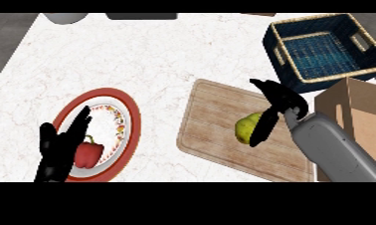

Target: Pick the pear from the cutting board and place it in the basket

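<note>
counter (pixel 147 55): white marble with faint veins, dark floor past its left edge.
cutting board (pixel 217 137): pale wood, set at an angle right of centre.
pear (pixel 246 127): yellow-green, smooth, on the board's middle.
right hand (pixel 277 100): over the board, released, fingers straight, one lying down the pear's right side.
left hand (pixel 53 158): unclenched, resting lower left over a red-rimmed plate (pixel 109 92) with a red pepper (pixel 88 154).
basket (pixel 280 57): dark blue, woven rim, upper right, apart from the pear.

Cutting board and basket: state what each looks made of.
Cutting board: seemingly wood, matte, pale brown with grain lines and an edge groove. Basket: apparently woven fibre, dark blue walls, gridded weave floor, tan braided rim; wicker or cloth, cannot tell.
</note>
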{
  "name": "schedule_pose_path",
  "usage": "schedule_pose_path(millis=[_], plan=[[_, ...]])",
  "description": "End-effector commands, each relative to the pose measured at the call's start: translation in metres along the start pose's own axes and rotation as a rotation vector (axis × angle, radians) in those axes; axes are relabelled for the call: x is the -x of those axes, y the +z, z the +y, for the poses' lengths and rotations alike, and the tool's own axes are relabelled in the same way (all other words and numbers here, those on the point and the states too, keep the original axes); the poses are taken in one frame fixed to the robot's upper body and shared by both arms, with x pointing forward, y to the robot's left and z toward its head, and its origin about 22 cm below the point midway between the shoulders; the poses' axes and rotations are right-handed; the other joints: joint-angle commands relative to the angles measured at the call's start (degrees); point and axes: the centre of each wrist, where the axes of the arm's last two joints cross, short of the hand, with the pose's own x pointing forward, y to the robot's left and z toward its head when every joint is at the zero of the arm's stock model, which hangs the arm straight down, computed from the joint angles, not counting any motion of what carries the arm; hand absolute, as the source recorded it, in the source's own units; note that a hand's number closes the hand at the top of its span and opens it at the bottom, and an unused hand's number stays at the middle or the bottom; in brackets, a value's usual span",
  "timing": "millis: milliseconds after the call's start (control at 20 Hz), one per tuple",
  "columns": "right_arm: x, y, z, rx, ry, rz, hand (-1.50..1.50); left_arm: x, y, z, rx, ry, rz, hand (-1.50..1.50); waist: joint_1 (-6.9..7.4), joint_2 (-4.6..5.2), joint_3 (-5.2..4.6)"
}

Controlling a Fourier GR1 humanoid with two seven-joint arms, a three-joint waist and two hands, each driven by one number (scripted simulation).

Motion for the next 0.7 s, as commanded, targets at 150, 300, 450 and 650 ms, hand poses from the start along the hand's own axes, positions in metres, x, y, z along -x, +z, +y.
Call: schedule_pose_path(millis=[150, 300, 450, 650], plan=[[-0.005, -0.015, 0.021, -0.056, 0.03, 0.042, -1.5, 0.011, -0.006, 0.017, -0.011, 0.015, 0.117, 0.0, 0.02, 0.51, -0.7], [-0.014, -0.013, 0.004, -0.031, 0.01, 0.028, -1.5, 0.032, -0.001, 0.006, 0.02, 0.023, 0.081, 0.0, 0.11, 0.5, -0.72], [-0.013, -0.009, 0.025, -0.037, 0.022, 0.023, -1.5, 0.028, 0.0, -0.01, 0.013, 0.029, 0.102, 0.0, -0.08, 0.42, -0.7], [0.008, -0.022, 0.036, -0.025, 0.01, 0.016, -1.5, 0.04, -0.004, 0.019, -0.008, 0.01, 0.108, 0.0, -0.15, 0.54, -0.71]])
